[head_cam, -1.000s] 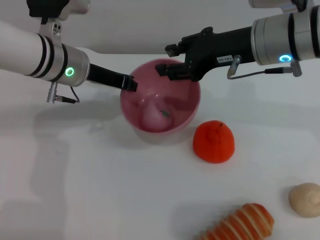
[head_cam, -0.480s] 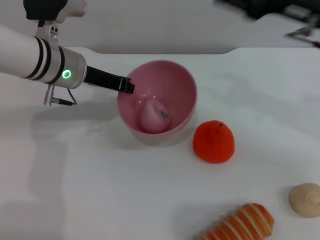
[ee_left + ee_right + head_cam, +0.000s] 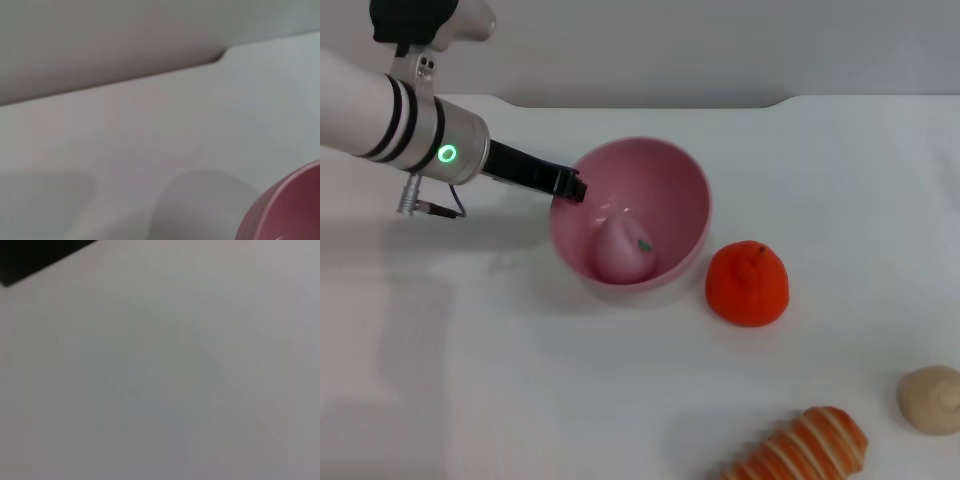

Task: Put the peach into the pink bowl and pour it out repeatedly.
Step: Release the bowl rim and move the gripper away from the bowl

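The pink bowl [image 3: 631, 215] sits just above the middle of the head view on the white table [image 3: 500, 380], tipped a little so its opening faces the camera. The peach [image 3: 623, 249] lies inside it, low against the near wall, its green stem mark turned to the right.

The left arm reaches in from the upper left of the frame. Its left end effector [image 3: 568, 184] is at the bowl's left rim, the dark fingers pinching that rim. In the left wrist view only a curved piece of the bowl [image 3: 287, 210] shows at the lower right corner, with bare table [image 3: 125, 150] filling the rest.

The right end effector does not appear in the head view, and the right wrist view gives only a blank pale surface with a dark wedge in its upper left corner, so whether it is spread or pressed together cannot be told.

Just to the right of the bowl, near but apart from it, sits an orange fruit [image 3: 747, 284]. At the lower right edge lies a beige lump [image 3: 929, 398], and left of that, along the bottom edge, a striped orange-and-cream piece [image 3: 802, 446].
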`<state>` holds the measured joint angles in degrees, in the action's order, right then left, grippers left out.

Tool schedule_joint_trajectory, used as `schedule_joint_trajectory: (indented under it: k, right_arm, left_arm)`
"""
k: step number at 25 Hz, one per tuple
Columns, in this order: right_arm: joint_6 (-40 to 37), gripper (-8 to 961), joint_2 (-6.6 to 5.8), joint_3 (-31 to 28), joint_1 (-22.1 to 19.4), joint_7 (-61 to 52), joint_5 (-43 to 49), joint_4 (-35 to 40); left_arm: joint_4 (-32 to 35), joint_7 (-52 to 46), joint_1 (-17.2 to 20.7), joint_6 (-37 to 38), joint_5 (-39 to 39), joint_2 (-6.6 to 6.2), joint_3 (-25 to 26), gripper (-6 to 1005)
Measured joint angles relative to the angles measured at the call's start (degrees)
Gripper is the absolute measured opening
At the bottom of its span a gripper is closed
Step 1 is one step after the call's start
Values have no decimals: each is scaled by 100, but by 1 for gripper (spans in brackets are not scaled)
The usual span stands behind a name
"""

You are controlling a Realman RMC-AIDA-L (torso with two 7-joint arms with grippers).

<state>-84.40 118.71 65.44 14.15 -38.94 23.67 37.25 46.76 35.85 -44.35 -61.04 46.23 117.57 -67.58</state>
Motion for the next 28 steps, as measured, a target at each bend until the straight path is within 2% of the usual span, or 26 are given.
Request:
schedule_joint_trajectory:
  k: [2,5,6,11,14,18,28]
  right_arm:
    - [-110,505,-10,-109,16,137,-65,-294]
    - [-220,505,-20,-184,7,330,-77,-527]
    - [-237,505,-22,-194,-1,385,-81,-576]
    - [-258,505,-43,-296,3,549,-85,-817]
    - [-261,505,-62,-341,12,585,-77,-891]
    - [-270,505,-64,-359,22,590,-73,-902]
    - [-278,504,-55,-357,62,594,-69,-970]
  left_arm:
    - [126,-57,-83,-558,-282,-85,62,56]
    - [184,-108,-82,-657,-414,-100,79,56]
    - [235,-234,-70,-817,-684,-113,157,56]
    - [239,-278,-65,-947,-846,-113,208,56]
    - [253,-395,-26,-1142,-1264,-67,234,56]
    - [254,-431,-19,-1149,-1411,-42,236,57]
    - [234,-401,-19,-1131,-1449,-33,176,57]
